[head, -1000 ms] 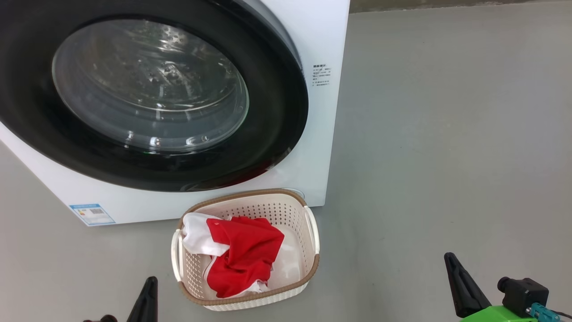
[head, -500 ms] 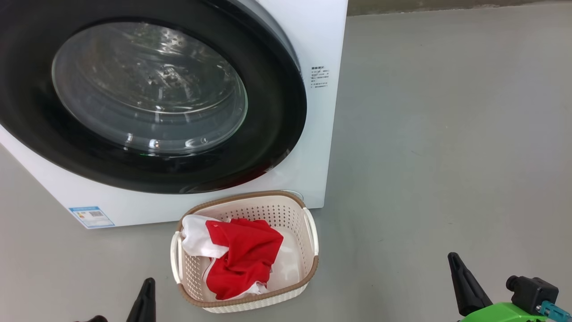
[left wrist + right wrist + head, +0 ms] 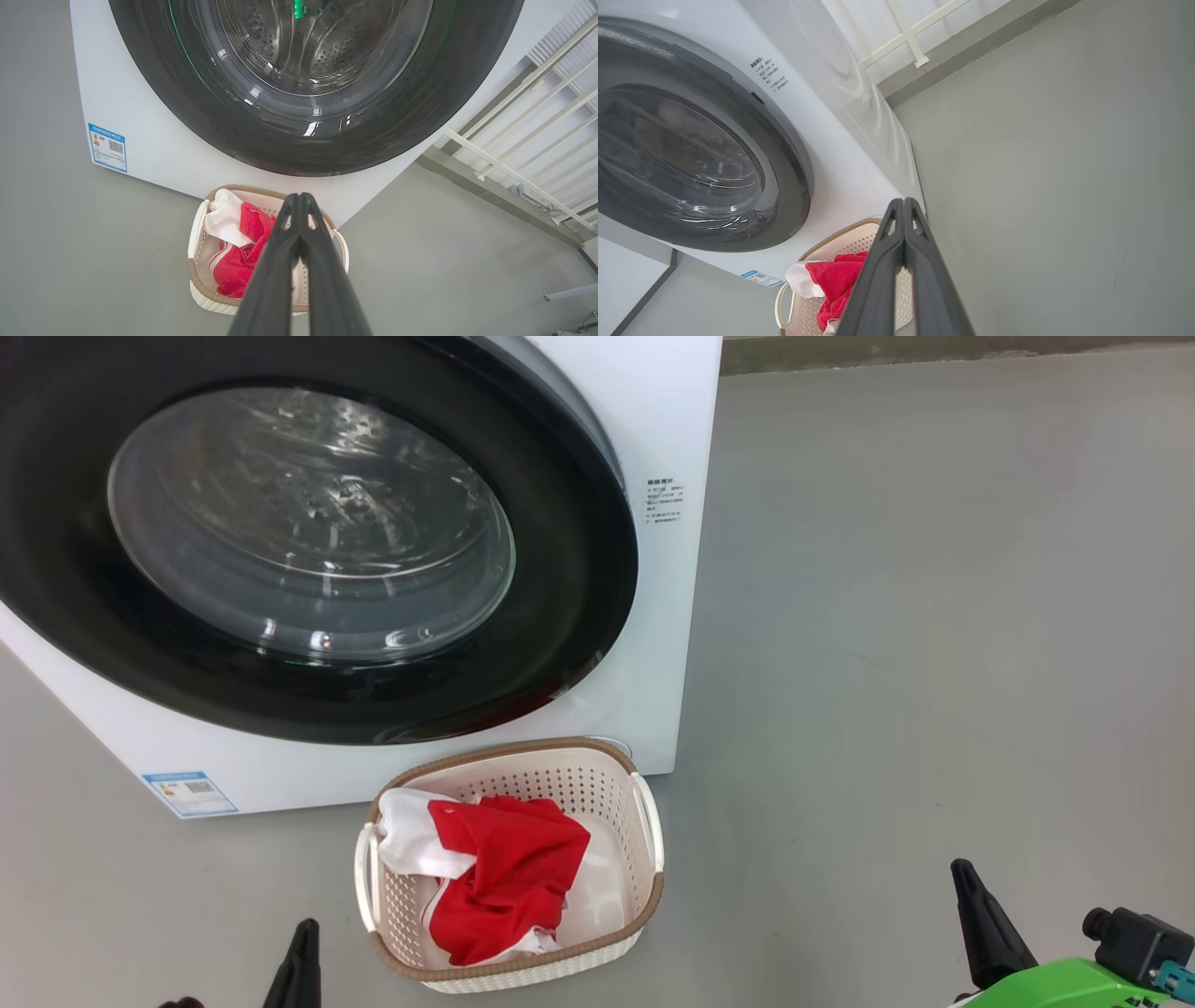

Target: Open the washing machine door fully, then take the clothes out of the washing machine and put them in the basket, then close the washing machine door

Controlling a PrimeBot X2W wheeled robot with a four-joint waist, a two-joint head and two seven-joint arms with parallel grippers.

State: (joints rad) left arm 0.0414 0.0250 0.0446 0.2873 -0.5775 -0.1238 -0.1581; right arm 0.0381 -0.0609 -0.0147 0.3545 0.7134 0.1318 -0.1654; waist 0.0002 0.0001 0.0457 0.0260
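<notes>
The washing machine stands at the upper left of the head view with its door closed flat against the front; the black rim and glass bowl also show as the door and the door. The cream basket sits on the floor before the machine, holding the clothes: a red garment and a white one. My left gripper is shut and empty, left of the basket. My right gripper is shut and empty, far right. Both wrist views show closed fingertips, the left gripper, the right gripper.
Grey floor spreads wide to the right of the machine. A white railing and a low wall base run behind the machine's side. A blue sticker marks the machine's lower left corner.
The head camera has tipped slightly, so the scene sits a bit lower. Both grippers have stayed at the same height, the right one only shifting right. Door and basket are unmoved.
</notes>
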